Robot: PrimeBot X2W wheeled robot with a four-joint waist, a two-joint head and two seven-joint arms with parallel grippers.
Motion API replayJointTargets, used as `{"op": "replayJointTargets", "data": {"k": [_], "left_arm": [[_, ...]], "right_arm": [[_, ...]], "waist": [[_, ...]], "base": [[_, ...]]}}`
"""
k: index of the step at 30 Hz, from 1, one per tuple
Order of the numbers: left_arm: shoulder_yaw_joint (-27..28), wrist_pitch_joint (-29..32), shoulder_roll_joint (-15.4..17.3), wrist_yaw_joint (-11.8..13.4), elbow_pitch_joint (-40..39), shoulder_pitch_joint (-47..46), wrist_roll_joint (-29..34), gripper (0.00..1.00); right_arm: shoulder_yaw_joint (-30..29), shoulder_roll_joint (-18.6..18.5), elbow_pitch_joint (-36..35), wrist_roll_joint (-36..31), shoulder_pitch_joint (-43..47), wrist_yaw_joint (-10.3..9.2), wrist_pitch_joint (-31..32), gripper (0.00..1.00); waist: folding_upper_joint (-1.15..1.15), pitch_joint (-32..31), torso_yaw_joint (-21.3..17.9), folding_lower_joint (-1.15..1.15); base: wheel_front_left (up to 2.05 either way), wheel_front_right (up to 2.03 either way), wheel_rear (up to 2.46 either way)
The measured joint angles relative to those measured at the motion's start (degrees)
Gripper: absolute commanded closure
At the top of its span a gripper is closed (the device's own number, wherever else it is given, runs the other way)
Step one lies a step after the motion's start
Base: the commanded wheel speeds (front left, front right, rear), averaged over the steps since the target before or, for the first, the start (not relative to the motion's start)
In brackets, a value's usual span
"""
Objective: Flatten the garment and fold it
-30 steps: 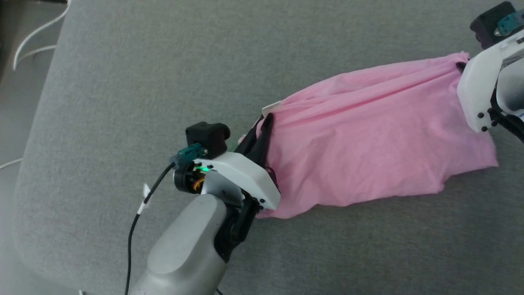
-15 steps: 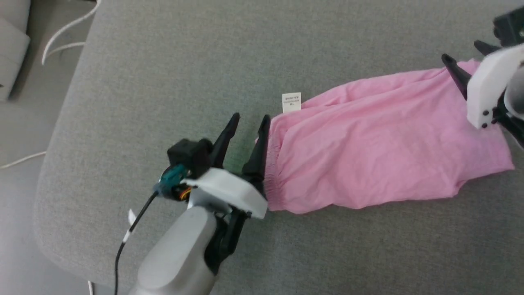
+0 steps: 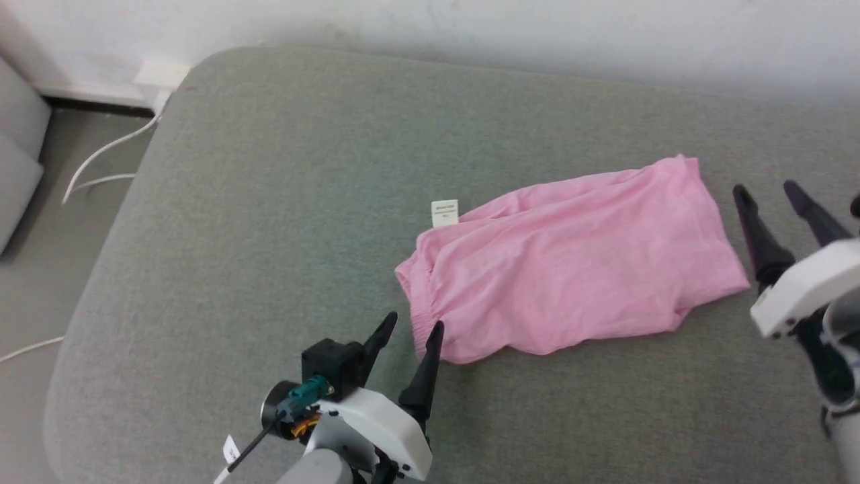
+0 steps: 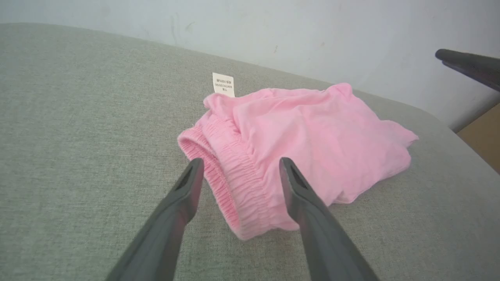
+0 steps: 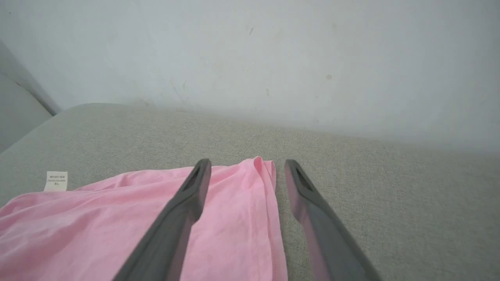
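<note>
One garment [image 3: 571, 269], two spread pincers [image 3: 415, 320] [image 3: 764, 187]

**One Garment, Two Grippers, Four Fingers**

I count one pink garment [image 3: 571, 269]. One white label [image 3: 444, 213] sticks out at its far corner, by the waistband. There are two grippers: the left gripper [image 3: 414, 320] near the garment's waistband end and the right gripper [image 3: 764, 187] just beyond the opposite end. Each has two dark fingers [image 3: 759, 235], four in all. One grey cushion [image 3: 269, 202] lies under the garment, and one pale wall [image 3: 470, 27] stands behind it. Well to the garment's left, three stretches of white cable [image 3: 101, 153] show on the floor; whether they are one cable or several I cannot tell.
</note>
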Motion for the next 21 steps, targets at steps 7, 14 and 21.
{"op": "replayJointTargets", "data": {"k": [7, 14, 21], "left_arm": [[0.9, 1.4, -2.1, 3.0, 7.2, -0.1, -1.1, 0.0], [2.7, 5.6, -4.6, 5.1, 13.2, -1.8, -4.4, 0.0], [2.3, 7.1, -5.6, 3.1, 14.7, -4.3, -5.4, 1.0]], "right_arm": [[-5.7, 10.9, -9.0, -5.8, 8.7, 0.0, -0.9, 0.0], [-6.9, 13.7, -10.3, -8.3, 11.5, -0.01, -0.7, 0.0], [-8.4, 14.6, -4.9, -11.2, 9.4, 0.0, -0.7, 0.0]], "waist": [[0.0, -1.1, -3.5, 0.02], [0.0, -0.6, -5.5, 0.02], [0.0, 0.2, -5.3, 0.03]], "base": [[0.0, 0.0, 0.0], [0.0, 0.0, 0.0], [0.0, 0.0, 0.0]]}}
